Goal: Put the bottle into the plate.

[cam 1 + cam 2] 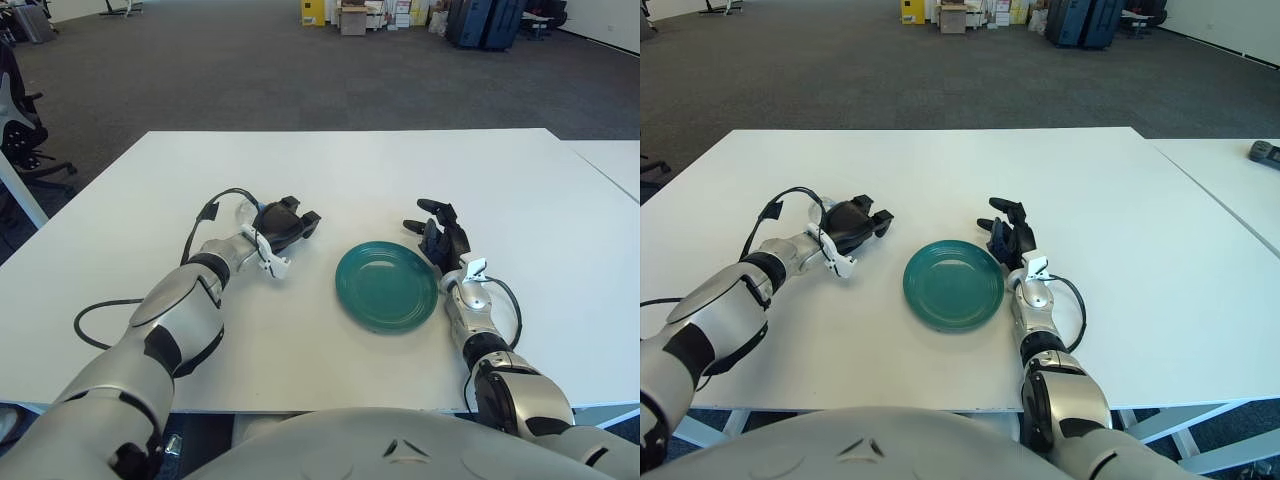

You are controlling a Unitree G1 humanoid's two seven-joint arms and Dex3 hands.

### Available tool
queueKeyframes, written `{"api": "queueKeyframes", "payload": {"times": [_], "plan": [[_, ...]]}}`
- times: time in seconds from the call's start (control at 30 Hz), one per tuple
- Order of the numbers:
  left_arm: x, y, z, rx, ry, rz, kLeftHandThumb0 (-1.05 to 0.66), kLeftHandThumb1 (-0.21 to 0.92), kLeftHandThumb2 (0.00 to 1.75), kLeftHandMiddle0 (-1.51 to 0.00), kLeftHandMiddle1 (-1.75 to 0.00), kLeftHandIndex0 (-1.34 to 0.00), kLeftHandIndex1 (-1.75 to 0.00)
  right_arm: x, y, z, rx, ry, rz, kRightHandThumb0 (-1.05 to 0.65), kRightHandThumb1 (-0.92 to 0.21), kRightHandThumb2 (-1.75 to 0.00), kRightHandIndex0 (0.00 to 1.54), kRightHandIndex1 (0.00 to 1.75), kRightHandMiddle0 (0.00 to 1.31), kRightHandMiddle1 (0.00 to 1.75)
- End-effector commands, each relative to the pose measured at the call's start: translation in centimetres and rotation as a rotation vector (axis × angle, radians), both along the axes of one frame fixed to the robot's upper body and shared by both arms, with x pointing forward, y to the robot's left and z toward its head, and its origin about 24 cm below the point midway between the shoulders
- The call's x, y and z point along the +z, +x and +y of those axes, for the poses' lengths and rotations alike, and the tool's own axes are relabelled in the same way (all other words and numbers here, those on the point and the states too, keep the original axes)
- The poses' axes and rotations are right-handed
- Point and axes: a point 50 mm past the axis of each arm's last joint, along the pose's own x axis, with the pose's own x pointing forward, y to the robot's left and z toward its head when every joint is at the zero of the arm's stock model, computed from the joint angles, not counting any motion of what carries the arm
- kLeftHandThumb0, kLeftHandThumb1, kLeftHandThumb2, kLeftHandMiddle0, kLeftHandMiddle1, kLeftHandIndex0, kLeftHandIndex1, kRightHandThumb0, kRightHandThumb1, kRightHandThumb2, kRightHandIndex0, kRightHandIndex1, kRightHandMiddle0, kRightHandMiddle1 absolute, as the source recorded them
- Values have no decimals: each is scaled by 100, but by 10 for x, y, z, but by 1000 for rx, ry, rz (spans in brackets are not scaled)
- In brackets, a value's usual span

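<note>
A white table (330,170) stands in a wide, carpeted hall.
Dark grey carpet (230,70) runs to the far wall, where boxes (352,17) and dark cases (485,22) are stacked. A black office chair (22,110) stands at left, and a second white table (1230,180) adjoins at right.
</note>
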Motion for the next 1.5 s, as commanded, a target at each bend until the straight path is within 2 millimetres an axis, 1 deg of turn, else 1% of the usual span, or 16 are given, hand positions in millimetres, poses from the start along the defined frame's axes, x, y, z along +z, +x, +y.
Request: {"api": "queueKeyframes", "payload": {"times": [0.0, 0.17, 0.5, 0.83, 1.33, 1.47], "plan": [[6, 4, 1, -18, 10, -77, 0, 16, 150, -73, -173, -51, -175, -46, -47, 6, -48, 81, 224, -80, -92, -96, 49, 68, 2, 109], [7, 5, 0, -28, 28, -91, 0, 15, 152, -74, -174, -51, -175, -46, -47, 5, -50, 83, 225, -81, -92, -96, 49, 68, 3, 109], [9, 10, -3, 7, 40, -53, 0, 16, 150, -74, -172, -50, -175, -46, -46, 6, -44, 83, 226, -82, -92, -97, 49, 68, 4, 109], [17, 13, -2, 29, -59, -51, 0, 18, 148, -73, -172, -48, -175, -47, -47, 7, -38, 80, 232, -83, -92, -97, 49, 68, 3, 109], [27, 17, 1, 37, -142, -93, 0, 18, 148, -73, -172, -48, -175, -48, -47, 7, -37, 78, 244, -82, -92, -97, 49, 68, 0, 108], [35, 21, 2, 52, -180, -105, 0, 18, 148, -73, -172, -48, -175, -48, -47, 8, -34, 75, 246, -82, -92, -96, 49, 69, 0, 106]]}}
